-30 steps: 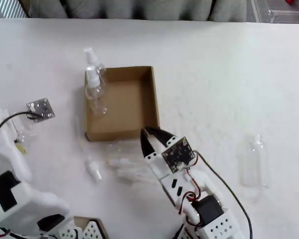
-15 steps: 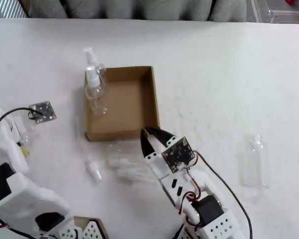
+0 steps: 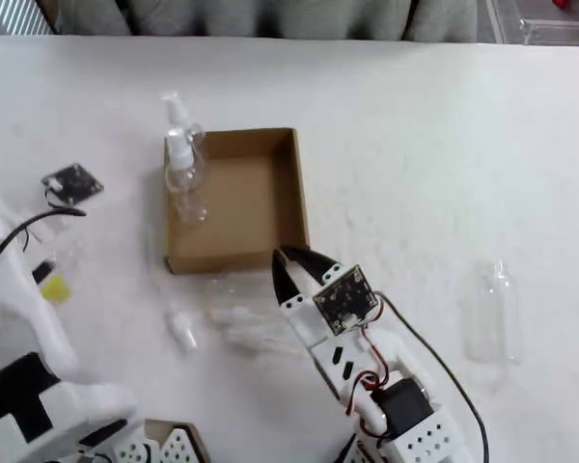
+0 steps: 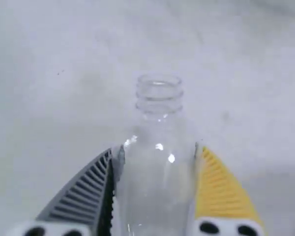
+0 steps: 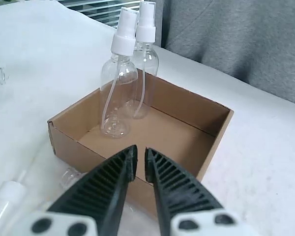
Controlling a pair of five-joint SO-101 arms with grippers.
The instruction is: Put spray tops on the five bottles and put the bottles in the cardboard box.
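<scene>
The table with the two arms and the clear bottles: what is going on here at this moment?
The left gripper is shut on an open bottle that has no spray top yet. The right gripper hangs closed and empty by the wall of the cardboard box nearest the arms. Two capped bottles already stand in the box. Another bare bottle lies on the table to the right, and a loose spray top lies in front of the box.
</scene>
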